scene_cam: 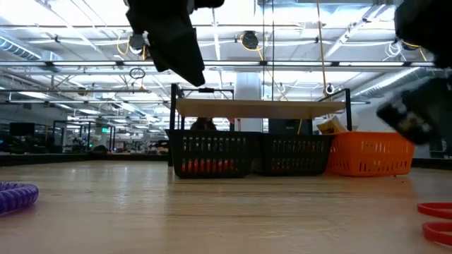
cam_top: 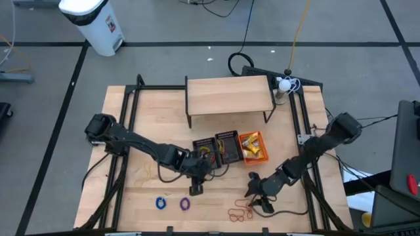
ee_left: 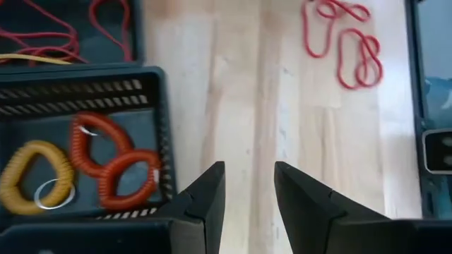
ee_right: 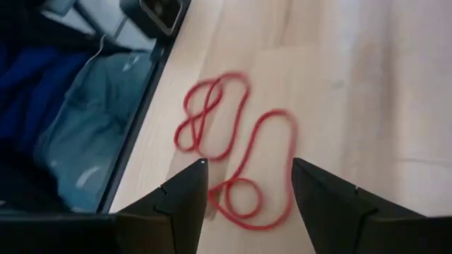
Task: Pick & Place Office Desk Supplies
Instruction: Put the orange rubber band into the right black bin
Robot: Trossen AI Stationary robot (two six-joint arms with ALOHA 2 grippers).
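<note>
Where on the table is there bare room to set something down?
Bare wood lies left of the blue ring, and between the purple ring and the red elastic loops. Crowded around the baskets and both end effectors.

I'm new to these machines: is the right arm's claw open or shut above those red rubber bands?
Open. The right gripper shows a clear gap between its fingers, holding nothing, with the red rubber bands on the table beneath.

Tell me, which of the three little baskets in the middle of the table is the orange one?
The orange basket is the one at the row's end nearest the right arm. The other two baskets beside it are black.
</note>
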